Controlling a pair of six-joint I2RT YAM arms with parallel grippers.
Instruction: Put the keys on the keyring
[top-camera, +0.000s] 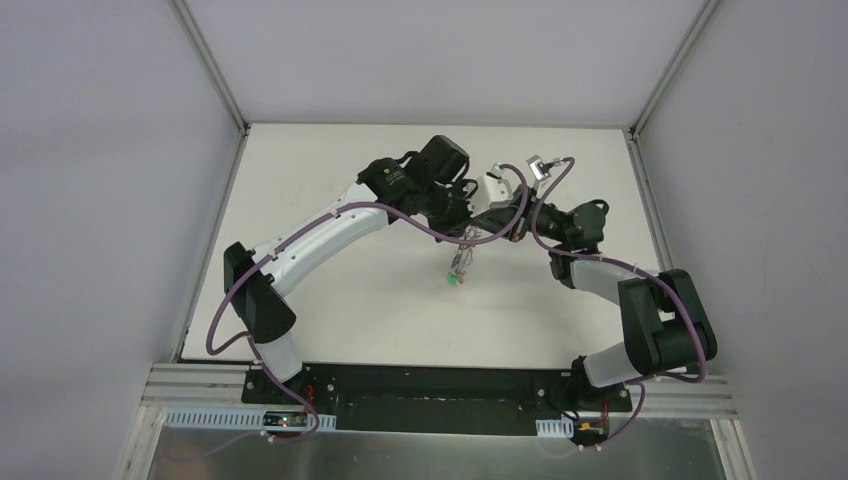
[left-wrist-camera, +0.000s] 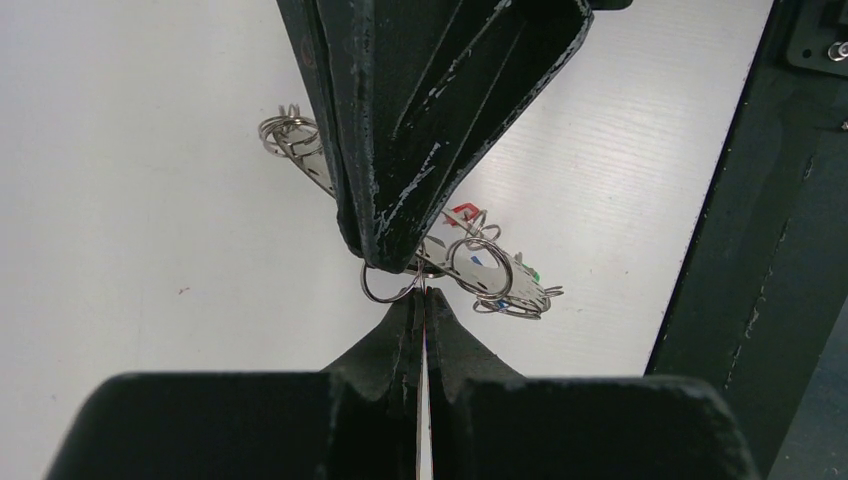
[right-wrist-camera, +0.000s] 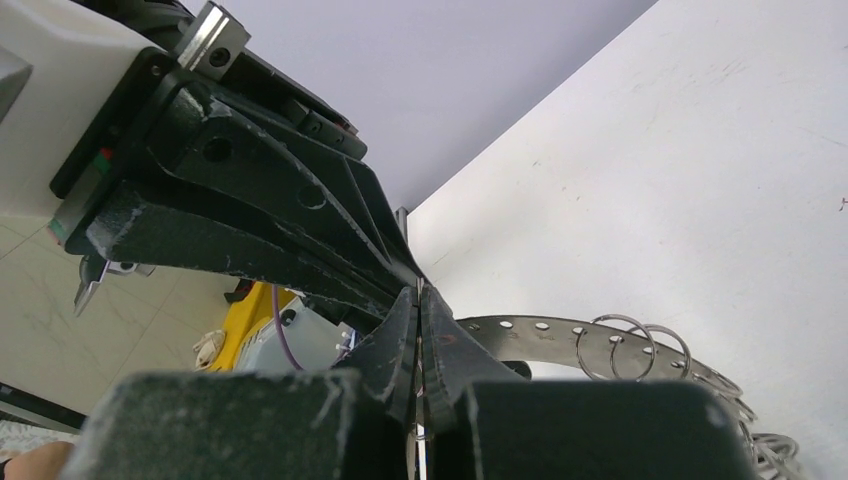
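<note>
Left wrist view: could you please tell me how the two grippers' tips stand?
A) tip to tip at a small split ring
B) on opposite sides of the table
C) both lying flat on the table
A: the left gripper and the right gripper, both shut, meet tip to tip at a small split ring by the perforated metal band.

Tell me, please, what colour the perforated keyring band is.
Silver-grey keyring band, clearest in the right wrist view.
</note>
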